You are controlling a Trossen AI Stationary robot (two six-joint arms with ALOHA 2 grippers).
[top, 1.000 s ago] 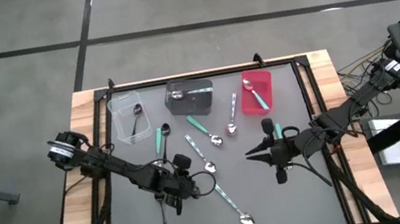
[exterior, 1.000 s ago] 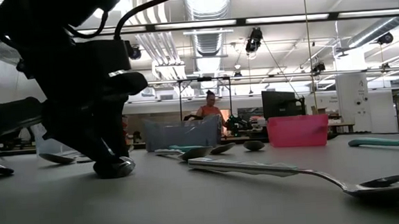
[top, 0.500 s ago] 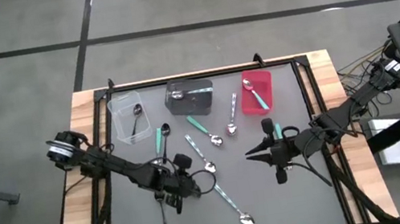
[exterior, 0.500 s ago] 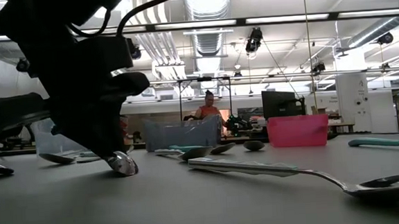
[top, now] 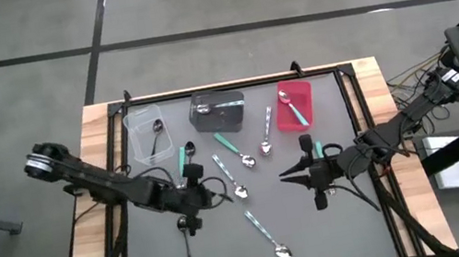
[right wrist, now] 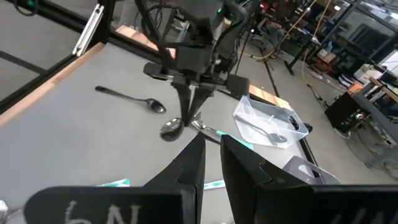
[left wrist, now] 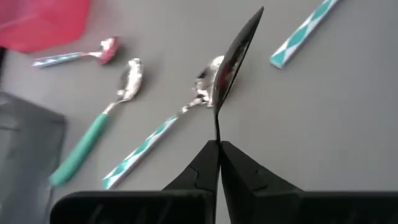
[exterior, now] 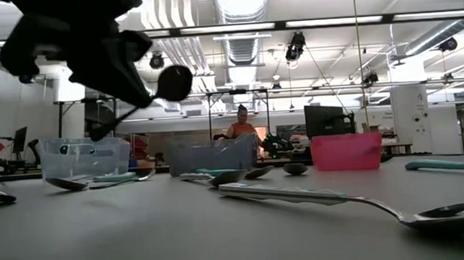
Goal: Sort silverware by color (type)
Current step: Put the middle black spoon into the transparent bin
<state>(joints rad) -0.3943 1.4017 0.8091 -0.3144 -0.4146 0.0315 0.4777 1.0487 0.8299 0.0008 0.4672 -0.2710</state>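
Gripping a black spoon (left wrist: 235, 56) by its handle, left gripper (left wrist: 218, 152) holds it lifted off the table (top: 357, 219), fingers clamped; right gripper (right wrist: 211, 158) waits mid-table w/ a narrow gap, holding nothing; other spoons lie scattered nearby.

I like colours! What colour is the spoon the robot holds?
Black spoon, clearest in left wrist view.

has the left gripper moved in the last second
Yes. The left gripper, shut on a black spoon, has lifted off the table and shifted toward the clear bin.
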